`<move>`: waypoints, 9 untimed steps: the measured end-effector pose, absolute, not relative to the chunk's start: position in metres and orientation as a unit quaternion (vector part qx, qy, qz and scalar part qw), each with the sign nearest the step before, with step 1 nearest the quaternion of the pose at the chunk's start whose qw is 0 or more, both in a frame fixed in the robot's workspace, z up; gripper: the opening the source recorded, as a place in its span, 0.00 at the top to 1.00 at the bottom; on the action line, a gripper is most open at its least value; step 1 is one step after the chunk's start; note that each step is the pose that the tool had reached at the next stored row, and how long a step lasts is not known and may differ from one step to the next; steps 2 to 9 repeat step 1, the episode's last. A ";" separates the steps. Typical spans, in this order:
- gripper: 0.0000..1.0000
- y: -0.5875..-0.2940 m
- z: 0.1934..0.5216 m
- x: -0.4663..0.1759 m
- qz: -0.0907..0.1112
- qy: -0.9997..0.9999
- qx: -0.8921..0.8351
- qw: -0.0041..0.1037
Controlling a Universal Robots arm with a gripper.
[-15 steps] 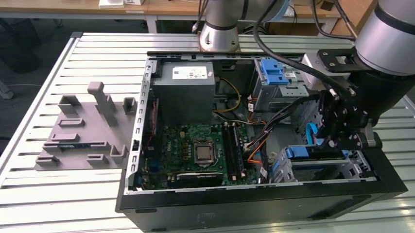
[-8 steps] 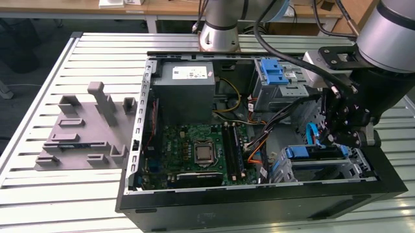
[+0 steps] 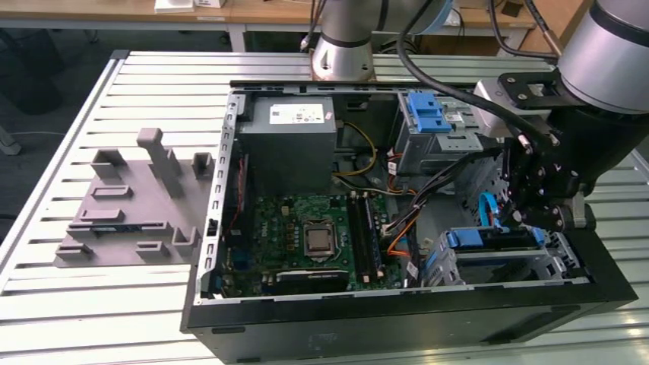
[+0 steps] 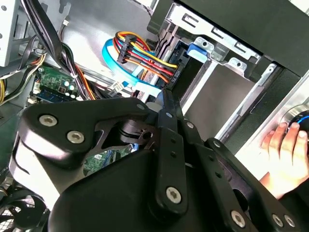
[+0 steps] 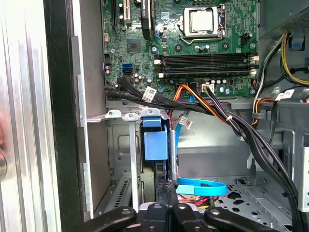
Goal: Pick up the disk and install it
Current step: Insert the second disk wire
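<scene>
**Exterior view:** An open computer case point(image 3: 218, 228) lies on a slatted metal desk point(image 3: 112, 319). The arm's gripper point(image 3: 515, 222) reaches into the end on the exterior view's right. The disk point(image 3: 492, 239), framed by its blue bracket, sits in the drive cage there, just below the gripper. A white sticker point(image 3: 296, 114) marks the grey power supply, its print unreadable.

**Second wrist view:** The gripper point(image 4: 166, 102) has its fingers pressed together near coloured cables point(image 4: 145, 58). A person's hand point(image 4: 285, 147) rests on the desk.

**First wrist view:** The disk's blue bracket point(image 5: 155, 140) stands edge-on in the cage, just beside the pressed-together fingertips. The green motherboard point(image 5: 193, 48) lies beyond.
</scene>
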State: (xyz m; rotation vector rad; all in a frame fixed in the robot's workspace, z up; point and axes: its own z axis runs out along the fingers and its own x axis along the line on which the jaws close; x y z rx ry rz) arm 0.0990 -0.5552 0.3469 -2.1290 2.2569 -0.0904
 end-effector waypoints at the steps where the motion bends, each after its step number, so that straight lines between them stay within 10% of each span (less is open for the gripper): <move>1: 0.89 -0.555 0.347 0.099 -0.029 0.727 -0.686 0.019; 9: 0.89 -0.555 0.347 0.099 -0.029 0.727 -0.686 0.019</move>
